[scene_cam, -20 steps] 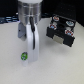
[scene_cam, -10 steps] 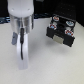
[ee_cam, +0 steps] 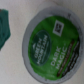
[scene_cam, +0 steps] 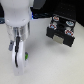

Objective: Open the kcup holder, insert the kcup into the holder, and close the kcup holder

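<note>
- We are bringing the gripper (scene_cam: 19,56) lower over the kcup (ee_cam: 51,45) than it was a second ago; we cannot tell whether its jaws are apart or closing.
- The kcup (scene_cam: 23,56) is sitting on the white table (scene_cam: 50,65), green lid filling the wrist view.
- We are judging the pick as imminent.
- The kcup holder (scene_cam: 61,29) is waiting well apart, toward the exterior view's right, its pod slots showing.

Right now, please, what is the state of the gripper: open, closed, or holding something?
Gripper: cannot be told if open or closed; it hangs directly above the kcup, whose whole top shows, ungrasped.
</note>
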Robot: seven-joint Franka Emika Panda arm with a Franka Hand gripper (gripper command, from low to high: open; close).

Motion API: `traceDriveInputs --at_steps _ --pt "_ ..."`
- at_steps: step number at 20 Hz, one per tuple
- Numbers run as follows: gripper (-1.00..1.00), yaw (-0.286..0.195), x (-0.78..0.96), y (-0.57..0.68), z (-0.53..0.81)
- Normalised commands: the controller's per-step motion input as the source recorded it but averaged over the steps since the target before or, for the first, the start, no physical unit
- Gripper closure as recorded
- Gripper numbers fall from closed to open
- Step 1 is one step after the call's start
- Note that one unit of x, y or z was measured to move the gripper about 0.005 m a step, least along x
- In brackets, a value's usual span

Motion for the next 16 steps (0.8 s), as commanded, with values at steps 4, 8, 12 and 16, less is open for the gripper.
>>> traceDriveInputs --at_steps 4,8,12,16 --pt "1.0 -0.061 0.04 0.01 0.09" --pt "1.0 -0.063 0.08 0.04 0.17" --pt "1.0 -0.04 0.07 0.04 0.1" --pt "1.0 -0.023 0.03 0.02 0.08"
